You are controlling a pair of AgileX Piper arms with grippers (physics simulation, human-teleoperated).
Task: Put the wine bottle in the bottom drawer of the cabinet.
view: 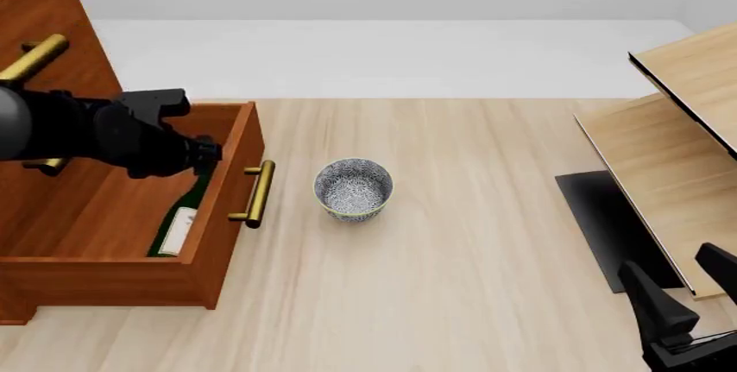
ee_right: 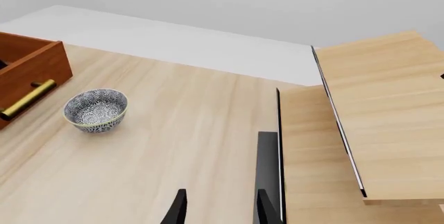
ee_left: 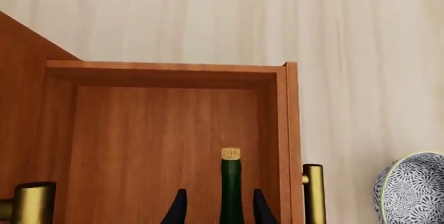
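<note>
The wine bottle [view: 182, 221] lies in the pulled-out bottom drawer [view: 103, 217] of the cabinet [view: 47, 18], along the wall behind the brass handle [view: 255, 193], its white label facing up. My left gripper [view: 198, 158] hovers over the drawer at the bottle's neck end. In the left wrist view the dark-green neck and tan cork [ee_left: 230, 154] stand between the two fingertips [ee_left: 179, 208] with a gap on each side, so the left gripper [ee_left: 220, 207] is open. My right gripper [view: 682, 284] is open and holds nothing, far off at the near right.
A blue-and-white patterned bowl [view: 352, 188] stands on the table just right of the drawer handle. A pale-wood shelf unit [view: 691, 130] fills the right side, with a black slab [view: 605, 225] at its foot. Another brass handle [view: 33, 59] juts from an upper drawer.
</note>
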